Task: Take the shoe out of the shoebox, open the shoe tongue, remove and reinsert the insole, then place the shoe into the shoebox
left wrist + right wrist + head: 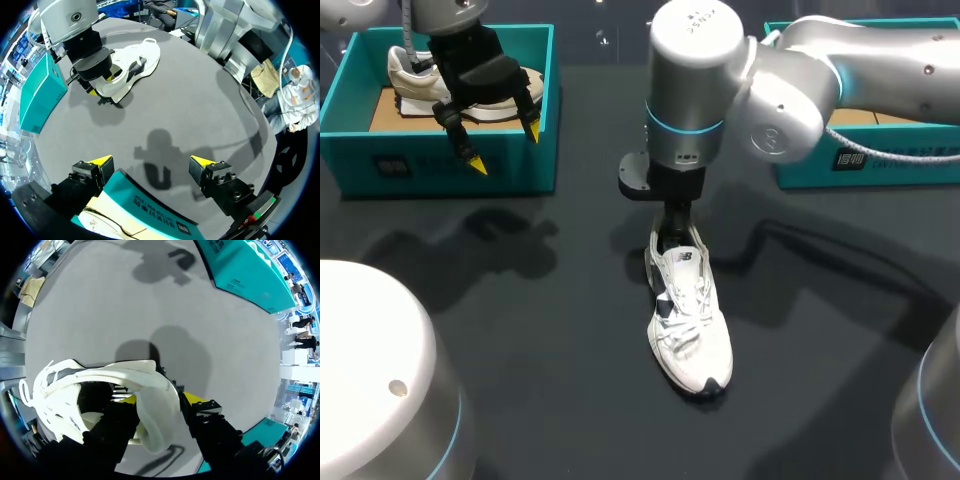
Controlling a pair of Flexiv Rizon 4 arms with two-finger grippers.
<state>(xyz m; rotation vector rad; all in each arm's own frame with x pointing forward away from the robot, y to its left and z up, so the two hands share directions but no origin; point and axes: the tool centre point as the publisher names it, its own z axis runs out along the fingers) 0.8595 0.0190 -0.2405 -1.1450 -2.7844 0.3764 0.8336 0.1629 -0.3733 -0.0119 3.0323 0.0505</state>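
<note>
The near wall of the box (420,165) carries a dark square label with dark print beside it. In the left wrist view the same wall (150,210) shows a line of dark lettering. The other box (800,165) has like print on its front. The white shoe (690,320) bears a small dark logo on its tongue, and the right arm (790,90) has small print on its round cap.

The left arm (450,20) comes in from the far left corner and hangs its wrist over the box. The left gripper (505,148) points down over the near wall with its fingers wide apart, touching nothing. From its own wrist, the left gripper (151,162) has the lettered wall just under and between its fingers. A beige shoe (410,70) lies in the box behind them.

The right arm reaches in past the middle and bends straight down. The right gripper (670,235) stands upright at the shoe's heel.

The shoe lies on the table (520,330), well ahead of the left fingers (135,62), toe away from the right gripper. In the right wrist view the shoe (155,390) has its heel wall between the fingers of the right gripper (160,399). One yellow tip sits inside the opening and one outside, clamped on the heel.
</note>
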